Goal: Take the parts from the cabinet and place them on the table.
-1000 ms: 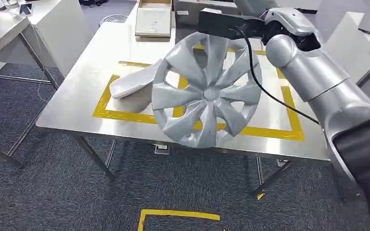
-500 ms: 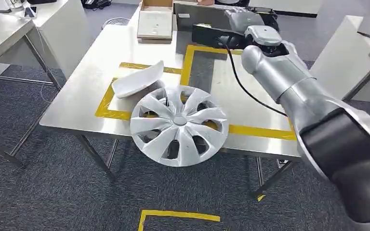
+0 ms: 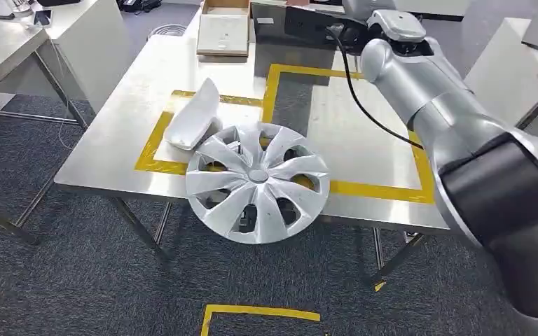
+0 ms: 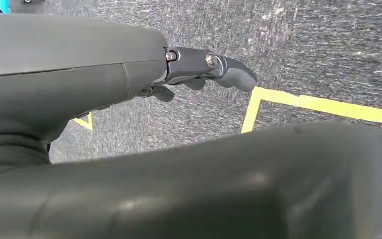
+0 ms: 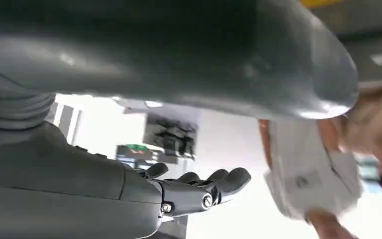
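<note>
**Fingers loose on both hands, hubcap on the table edge**

Fingers (image 5: 229,179) of the right hand (image 5: 199,191) lie slightly curled and apart, holding nothing. The silver hubcap (image 3: 258,180) lies flat at the near edge of the steel table (image 3: 364,150), overhanging it, just beside a white curved part (image 3: 190,122). Both sit on yellow tape (image 3: 385,190). The left hand (image 4: 204,69), fingers gently curled around nothing, hangs over grey carpet (image 4: 328,45).

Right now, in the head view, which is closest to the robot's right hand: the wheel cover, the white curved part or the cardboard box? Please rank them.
The right hand is out by the far end of the table.
1. Cardboard box: at the table's far edge.
2. White curved part: mid-table, left side.
3. Wheel cover: overhanging the near edge.
</note>
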`<state>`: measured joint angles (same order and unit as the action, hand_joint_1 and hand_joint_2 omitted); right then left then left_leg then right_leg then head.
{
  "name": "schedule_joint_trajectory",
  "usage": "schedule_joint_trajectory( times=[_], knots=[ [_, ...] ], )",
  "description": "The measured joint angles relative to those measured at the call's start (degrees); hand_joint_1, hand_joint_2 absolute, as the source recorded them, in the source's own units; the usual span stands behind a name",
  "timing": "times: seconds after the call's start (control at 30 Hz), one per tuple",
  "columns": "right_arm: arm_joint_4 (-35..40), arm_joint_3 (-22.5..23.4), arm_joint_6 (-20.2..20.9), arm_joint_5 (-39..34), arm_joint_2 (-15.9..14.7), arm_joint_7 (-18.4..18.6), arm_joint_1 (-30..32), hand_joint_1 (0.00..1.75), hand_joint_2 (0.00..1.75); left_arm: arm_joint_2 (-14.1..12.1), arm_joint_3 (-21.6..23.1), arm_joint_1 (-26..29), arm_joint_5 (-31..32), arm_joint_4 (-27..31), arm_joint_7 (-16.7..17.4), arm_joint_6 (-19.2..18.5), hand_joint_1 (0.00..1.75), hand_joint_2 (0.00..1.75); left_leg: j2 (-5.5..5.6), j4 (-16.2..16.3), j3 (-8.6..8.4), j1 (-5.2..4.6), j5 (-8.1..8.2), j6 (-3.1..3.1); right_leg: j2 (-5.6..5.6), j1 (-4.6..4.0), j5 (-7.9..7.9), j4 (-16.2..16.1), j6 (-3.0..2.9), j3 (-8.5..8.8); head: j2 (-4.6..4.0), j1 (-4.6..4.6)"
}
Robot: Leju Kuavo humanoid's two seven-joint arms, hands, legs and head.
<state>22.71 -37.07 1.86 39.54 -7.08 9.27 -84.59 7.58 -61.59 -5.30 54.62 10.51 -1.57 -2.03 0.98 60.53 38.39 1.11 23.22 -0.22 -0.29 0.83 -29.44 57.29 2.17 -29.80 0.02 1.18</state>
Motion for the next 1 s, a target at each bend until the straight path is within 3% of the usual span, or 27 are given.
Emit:
schedule_joint_trajectory(
  times=[0.1,0.13,0.17,0.23,0.27,0.3,0.33,0.4,0.53,0.57,0.6,0.63,0.67,0.73,0.77,0.8,0.83,0.87,0.93,0.97,1.0],
  knots=[
    [2.35,0.42,-2.50,-0.81,-0.20,-2.08,-1.27,0.00,0.00,-0.17,0.00,-0.03,0.00,0.00,-0.53,0.00,0.00,0.00,-0.08,-1.10,-0.37,0.38,-0.71,0.71,0.04,-0.07,0.24,0.01,0.46,0.10,0.00,0.06],
    [3.73,0.85,-3.46,-1.09,-0.68,-2.69,-1.41,0.00,0.00,-0.17,0.00,-0.08,0.00,0.00,-0.76,0.00,0.00,0.00,-0.43,-1.83,-0.77,0.63,-1.07,0.83,0.27,0.27,-0.71,0.90,0.42,-0.09,0.00,0.00],
    [5.39,1.38,-3.33,-1.57,-0.81,-2.74,-1.64,0.00,0.00,-0.20,0.00,-0.26,0.00,0.00,-0.96,0.00,0.00,0.00,-0.55,-2.28,-0.85,0.64,-1.30,1.08,0.28,0.16,-2.81,3.27,0.42,-1.26,0.00,0.20],
    [11.91,2.89,-1.55,-2.93,-2.74,-1.66,-0.80,0.00,0.00,-0.33,0.00,-0.94,0.22,0.00,-1.42,-0.18,0.00,0.00,-0.63,-2.35,-0.47,0.64,-1.54,1.16,0.32,0.25,-7.84,12.51,0.67,-5.42,0.00,0.17],
    [15.16,3.79,-0.37,-3.50,-3.79,-1.12,-0.09,0.00,0.00,-0.35,0.00,-1.18,0.44,0.02,-1.66,-0.33,0.00,0.00,-0.56,-2.30,-0.29,0.68,-1.65,1.03,0.33,0.37,-9.08,16.16,0.81,-7.02,0.00,0.20],
    [18.02,4.61,0.78,-3.89,-4.57,-0.59,0.63,0.00,0.00,-0.39,0.00,-1.34,0.61,0.00,-1.73,-0.41,0.00,0.00,-0.53,-2.24,-0.16,0.78,-1.78,0.84,0.33,0.55,-8.91,17.68,0.94,-7.70,0.00,0.17],
    [20.17,5.21,1.60,-4.07,-5.12,-0.24,1.19,0.00,0.00,-0.39,0.00,-1.47,0.72,0.02,-1.75,-0.48,0.00,0.00,-0.54,-2.17,0.01,0.88,-1.93,0.61,0.32,0.76,-7.46,16.55,1.08,-7.16,0.00,0.20],
    [25.19,6.34,2.75,-3.69,-6.45,0.63,1.97,0.00,0.00,-0.39,0.00,-2.00,0.87,0.00,-1.88,-0.50,0.00,0.00,-0.59,-1.69,0.64,1.36,-2.27,0.00,0.25,1.35,-2.59,8.06,1.61,-2.87,0.00,0.20],
    [25.52,6.39,2.79,-3.67,-6.56,0.68,1.99,0.00,0.00,-0.37,0.00,-2.04,0.90,0.00,-1.88,-0.50,0.00,0.00,-0.59,-1.65,0.69,1.38,-2.29,-0.05,0.25,1.40,-2.31,7.39,1.67,-2.51,0.00,0.20],
    [31.17,7.85,3.69,-3.34,-8.59,0.96,2.79,0.00,0.00,-0.44,0.07,-3.00,1.53,0.17,-1.77,-0.50,0.00,0.00,0.00,-1.19,1.68,1.13,-3.47,-2.34,1.18,0.99,-0.92,2.82,0.09,-1.02,0.00,0.13],
    [32.35,8.00,3.67,-3.37,-8.87,0.28,3.21,0.00,0.00,-0.46,0.09,-2.80,1.77,0.17,-1.46,-0.48,0.00,0.00,0.04,-2.13,1.81,1.38,-4.40,-3.39,1.19,0.87,-0.24,2.84,-1.02,-1.82,0.00,0.19],
    [32.94,8.00,3.43,-3.39,-8.90,-0.18,3.34,0.00,0.00,-0.46,0.09,-2.72,1.79,0.15,-1.27,-0.48,0.00,0.00,-0.20,-1.78,2.26,1.64,-4.09,-3.63,1.07,1.21,0.53,2.57,-1.74,-2.36,0.00,0.15],
    [33.77,8.00,3.21,-3.37,-8.90,-0.44,3.77,0.00,0.00,-0.48,0.09,-2.69,1.81,0.13,-0.99,-0.35,0.00,0.00,-0.59,0.15,3.22,1.51,-0.78,-3.41,1.10,1.04,1.18,2.47,-2.32,-2.97,0.00,0.11],
    [34.96,8.09,2.75,-3.28,-9.18,-0.59,4.87,0.00,0.00,-0.46,0.09,-2.72,1.84,0.11,-0.83,-0.22,0.00,0.00,-0.66,8.30,5.30,1.16,6.08,-3.13,1.08,0.65,2.18,2.50,-2.83,-4.13,0.00,0.06],
    [35.57,8.15,2.57,-3.15,-9.29,-0.57,5.57,0.00,0.00,-0.48,0.09,-2.71,1.79,0.11,-0.81,-0.11,0.00,0.00,-0.66,12.87,6.31,0.94,8.24,-3.06,1.04,0.34,2.66,2.52,-3.01,-4.74,0.00,0.00],
    [36.11,8.18,2.53,-2.99,-9.33,-0.53,6.25,0.00,0.00,-0.52,0.07,-2.65,1.68,0.11,-0.79,0.04,0.00,0.00,-0.66,15.81,6.57,0.73,8.79,-2.87,1.00,0.04,3.11,2.57,-3.12,-5.31,0.00,0.02],
    [36.62,8.18,2.53,-2.86,-9.33,-0.46,6.90,0.00,0.00,-0.59,0.04,-2.56,1.42,0.11,-0.76,0.09,0.00,0.00,-0.66,16.35,5.74,0.48,8.03,-2.52,0.99,-0.24,3.61,2.58,-3.17,-5.92,0.00,0.02],
    [37.01,8.18,2.53,-2.82,-9.38,-0.37,7.34,0.00,0.00,-0.66,0.02,-2.46,1.22,0.11,-0.76,0.22,0.00,0.00,-0.65,14.51,3.70,0.17,6.45,-2.06,0.99,-0.48,4.07,2.59,-3.17,-6.51,0.00,0.00],
    [37.68,8.18,2.53,-2.73,-9.44,-0.29,7.59,0.00,0.00,-0.79,0.02,-2.30,0.94,0.13,-0.83,0.35,0.00,0.00,-0.66,5.43,-3.27,-0.46,4.33,-0.81,0.96,-0.78,4.89,2.64,-3.05,-7.41,0.00,0.00],
    [37.88,8.20,2.53,-2.67,-9.44,-0.29,7.59,0.00,0.00,-0.94,0.02,-2.27,0.70,0.18,-0.85,0.39,0.00,0.00,-0.77,1.06,-5.71,-0.76,6.54,-0.04,0.83,-0.89,5.16,2.68,-2.82,-7.65,0.00,0.04],
    [37.93,8.31,2.53,-2.67,-9.51,-0.29,7.59,0.00,0.00,-0.96,0.02,-2.13,0.57,0.15,-0.98,0.42,0.00,0.00,-0.77,-0.01,-6.90,-0.94,6.36,-0.14,0.74,-0.97,5.47,2.70,-2.58,-7.71,0.00,0.13]
  ],
)
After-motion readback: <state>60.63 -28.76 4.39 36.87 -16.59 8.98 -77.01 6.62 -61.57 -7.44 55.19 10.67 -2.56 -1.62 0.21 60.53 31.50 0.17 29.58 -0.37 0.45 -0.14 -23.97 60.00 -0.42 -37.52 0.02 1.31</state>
